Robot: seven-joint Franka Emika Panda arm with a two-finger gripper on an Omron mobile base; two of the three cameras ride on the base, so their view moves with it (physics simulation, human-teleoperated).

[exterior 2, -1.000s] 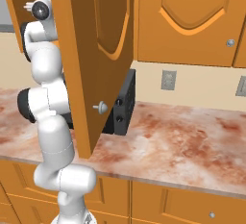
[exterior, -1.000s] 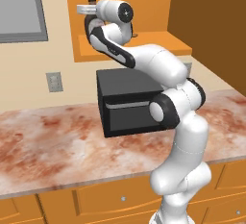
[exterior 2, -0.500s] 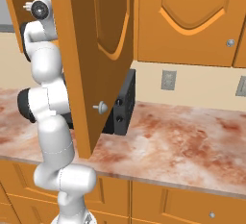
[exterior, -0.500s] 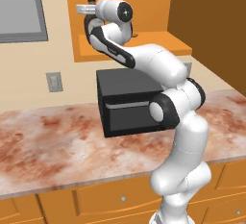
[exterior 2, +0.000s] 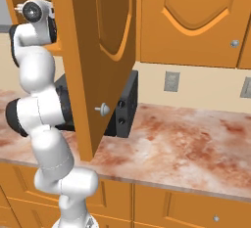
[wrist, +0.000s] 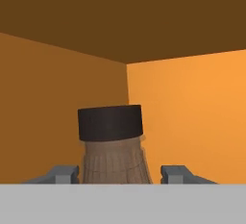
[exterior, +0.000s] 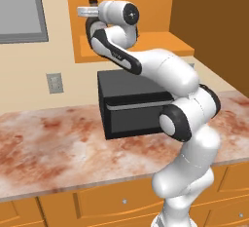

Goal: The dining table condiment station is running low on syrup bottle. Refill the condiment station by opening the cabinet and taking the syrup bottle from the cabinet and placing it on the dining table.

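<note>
The arm shifted across the last second: elbow swung out, same framing, so likely an adjustment right at the grasp rather than a lift. Wide open, the cabinet (exterior 2: pixel 98 51) door with its round knob (exterior 2: pixel 103 108) swung out over the marbled counter (exterior: pixel 48 143). Against the wall, a black box-shaped appliance (exterior: pixel 131 109) on that counter, a wall outlet (exterior: pixel 55 83) to its left, drawer fronts below. Raised high and folded back, the white arm (exterior: pixel 165 75), reaching into the cabinet's shelf. Parted around the syrup bottle (wrist: pixel 111 163), the gripper (wrist: pixel 119 172): one finger to each side of the neck, a clear gap on the right, the left hard to judge for contact. Nothing clamped, by the look of it. Upright on the shelf in the back corner, the bottle, black cap (wrist: pixel 110 122) on top. Closing, lifting and the carry to the dining table all yet to come.
</note>
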